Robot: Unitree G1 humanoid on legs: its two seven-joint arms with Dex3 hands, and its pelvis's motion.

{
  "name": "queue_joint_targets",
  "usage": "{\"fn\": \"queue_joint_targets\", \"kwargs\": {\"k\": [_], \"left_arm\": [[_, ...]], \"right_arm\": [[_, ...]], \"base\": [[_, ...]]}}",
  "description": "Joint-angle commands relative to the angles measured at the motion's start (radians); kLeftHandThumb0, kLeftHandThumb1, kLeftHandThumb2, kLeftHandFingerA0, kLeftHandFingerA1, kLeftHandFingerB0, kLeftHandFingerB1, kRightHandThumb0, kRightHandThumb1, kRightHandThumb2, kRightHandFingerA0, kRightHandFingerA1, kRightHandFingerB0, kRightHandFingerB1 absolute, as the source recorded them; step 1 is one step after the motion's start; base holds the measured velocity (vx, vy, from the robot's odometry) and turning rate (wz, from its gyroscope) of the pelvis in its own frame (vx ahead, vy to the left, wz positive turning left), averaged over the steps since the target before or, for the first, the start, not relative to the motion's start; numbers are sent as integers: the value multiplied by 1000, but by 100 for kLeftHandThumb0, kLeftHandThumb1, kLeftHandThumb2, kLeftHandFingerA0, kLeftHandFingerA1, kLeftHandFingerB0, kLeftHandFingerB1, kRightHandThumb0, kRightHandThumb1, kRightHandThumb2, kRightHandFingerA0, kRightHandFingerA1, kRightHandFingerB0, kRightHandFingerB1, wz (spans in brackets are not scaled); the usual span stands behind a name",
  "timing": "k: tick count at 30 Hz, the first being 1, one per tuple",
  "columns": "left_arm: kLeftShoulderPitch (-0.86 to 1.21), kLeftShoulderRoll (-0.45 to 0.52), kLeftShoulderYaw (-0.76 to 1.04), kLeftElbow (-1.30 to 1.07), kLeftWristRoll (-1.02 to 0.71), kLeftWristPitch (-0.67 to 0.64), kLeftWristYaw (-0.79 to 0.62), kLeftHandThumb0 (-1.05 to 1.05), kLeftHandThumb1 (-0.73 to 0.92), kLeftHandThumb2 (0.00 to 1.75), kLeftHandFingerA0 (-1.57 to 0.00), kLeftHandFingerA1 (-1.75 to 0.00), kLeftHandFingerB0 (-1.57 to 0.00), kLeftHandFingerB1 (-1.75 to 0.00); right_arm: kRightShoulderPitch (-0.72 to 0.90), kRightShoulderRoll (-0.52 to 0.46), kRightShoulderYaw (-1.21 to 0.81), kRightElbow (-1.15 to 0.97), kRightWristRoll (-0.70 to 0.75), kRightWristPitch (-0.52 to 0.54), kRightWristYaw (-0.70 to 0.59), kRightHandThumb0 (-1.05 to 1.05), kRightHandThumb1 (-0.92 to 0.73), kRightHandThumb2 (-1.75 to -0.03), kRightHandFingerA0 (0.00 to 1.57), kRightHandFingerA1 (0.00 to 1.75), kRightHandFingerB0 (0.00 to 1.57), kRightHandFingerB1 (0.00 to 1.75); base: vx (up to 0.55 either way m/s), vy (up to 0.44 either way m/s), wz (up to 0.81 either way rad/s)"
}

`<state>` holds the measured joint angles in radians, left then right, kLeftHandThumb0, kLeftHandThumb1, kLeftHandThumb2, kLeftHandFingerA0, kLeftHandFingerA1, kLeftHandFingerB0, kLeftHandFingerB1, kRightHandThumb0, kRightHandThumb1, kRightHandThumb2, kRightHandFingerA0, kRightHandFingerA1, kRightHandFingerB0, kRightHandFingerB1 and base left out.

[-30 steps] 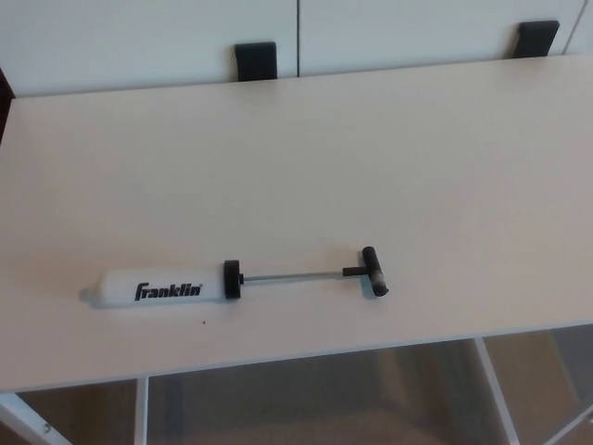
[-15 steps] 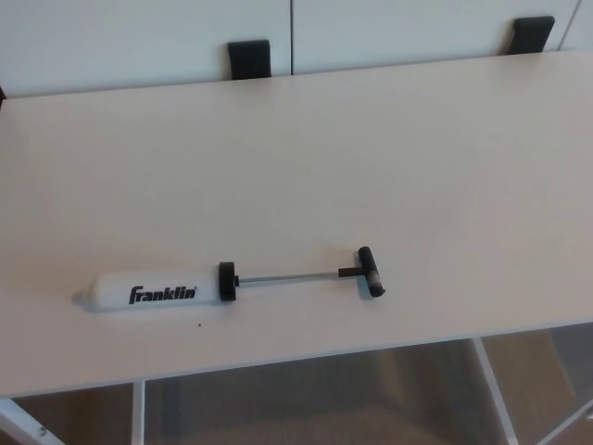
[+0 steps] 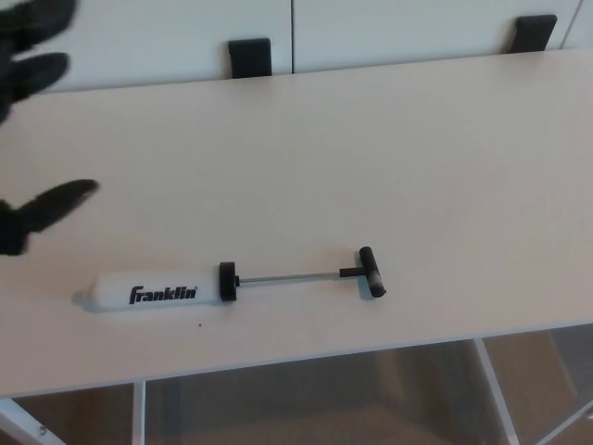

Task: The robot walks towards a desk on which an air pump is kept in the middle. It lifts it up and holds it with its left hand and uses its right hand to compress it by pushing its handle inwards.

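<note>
Desk (image 3: 371,139): air pump (image 3: 162,292) flat; left hand (image 3: 32,120) spread above.

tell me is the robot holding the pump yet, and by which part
Nothing is held. The left hand is open above the desk, apart from the air pump.

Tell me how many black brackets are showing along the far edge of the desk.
2. One black bracket sits left of centre behind the desk; the other bracket is near the far right corner. More may lie outside the picture.
</note>
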<state>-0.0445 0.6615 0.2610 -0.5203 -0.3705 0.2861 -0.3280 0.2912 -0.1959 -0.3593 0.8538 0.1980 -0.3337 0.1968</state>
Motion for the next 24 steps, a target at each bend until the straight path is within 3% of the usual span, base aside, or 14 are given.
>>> {"fn": "queue_joint_targets", "kwargs": {"k": [1, 2, 3, 4, 5, 7, 9, 10, 21, 22, 24], "left_arm": [[-321, 4, -795, 338, 993, -19, -58, -27, 33, 87, -1, -48, 0, -46], [-321, 4, -795, 338, 993, -19, -58, -27, 33, 87, -1, -48, 0, -46], [-322, 5, -820, 360, 1009, -26, -54, -27, 32, 86, -1, -48, 0, -46], [-322, 5, -820, 360, 1009, -26, -54, -27, 32, 86, -1, -48, 0, -46], [-329, 8, -834, 369, 1017, -23, -63, -28, 32, 87, -1, -48, 0, -46], [-339, 13, -852, 379, 1025, -16, -72, -28, 32, 87, -1, -48, 0, -46], [-347, 18, -872, 395, 1035, -21, -70, -30, 29, 86, -1, -48, 0, -46], [-356, 19, -885, 407, 1047, -25, -72, -31, 29, 87, -1, -48, 0, -46], [-417, 31, -981, 507, 1137, -55, -52, -33, 25, 86, -1, -48, 0, -46], [-425, 35, -996, 518, 1154, -60, -47, -69, 45, 77, -4, -36, -3, -32], [-436, 37, -1016, 532, 1177, -60, -50, -63, 41, 78, -5, -33, -5, -32]], "right_arm": [[3, -54, 16, -2, -30, 5, 10, -43, -47, -75, 67, 62, 42, 51], [3, -54, 16, -2, -30, 5, 10, -43, -47, -75, 67, 62, 42, 51], [6, -52, 14, -8, -27, 6, 11, -34, -57, -56, 71, 51, 48, 40], [6, -52, 14, -8, -27, 6, 11, -34, -57, -56, 71, 51, 48, 40], [10, -50, 15, -21, -26, 12, 9, -41, -48, -74, 62, 59, 42, 49], [14, -48, 17, -34, -27, 18, 7, -41, -48, -74, 62, 59, 42, 49], [9, -51, 18, -21, -29, 14, 10, -42, -47, -73, 62, 59, 41, 49], [8, -49, 15, -27, -23, 23, 12, -33, -56, -56, 70, 50, 47, 39], [-3, -48, 27, -29, -42, 4, 0, -34, -56, -56, 73, 51, 48, 40], [-1, -49, 28, -37, -43, 10, -1, -34, -57, -57, 73, 50, 47, 39], [5, -48, 30, -53, -43, 14, 0, -33, -59, -57, 74, 51, 47, 40]], "base": [[0, 0, 0], [0, 0, 0], [0, 0, 0], [0, 0, 0], [0, 0, 0], [0, 0, 0], [0, 0, 0], [0, 0, 0], [0, 0, 0], [0, 0, 0], [0, 0, 0]]}}
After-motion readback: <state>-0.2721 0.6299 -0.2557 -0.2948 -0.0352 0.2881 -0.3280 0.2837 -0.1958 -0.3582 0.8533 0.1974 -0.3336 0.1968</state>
